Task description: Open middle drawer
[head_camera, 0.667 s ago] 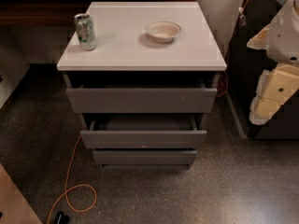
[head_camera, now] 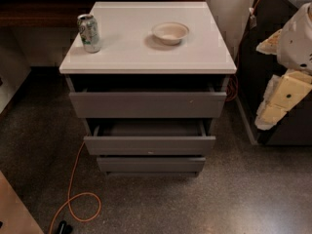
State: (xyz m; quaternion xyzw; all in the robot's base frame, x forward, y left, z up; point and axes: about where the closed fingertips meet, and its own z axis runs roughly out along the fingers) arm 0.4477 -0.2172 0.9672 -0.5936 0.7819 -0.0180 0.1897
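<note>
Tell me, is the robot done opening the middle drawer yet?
Looks mostly done: the middle drawer sticks out past the bottom drawer, and its grey inside shows. Nothing is in hand: the gripper sits off to the right of the cabinet, not touching the drawer. What may be left is only pulling it wider, if needed.

I see my arm (head_camera: 297,38) at right frame edge, white link up high; cream gripper (head_camera: 271,112) hangs beneath it, angled down-left, in mid-air.

Cream jaws at right; grey middle drawer (head_camera: 149,145).
</note>
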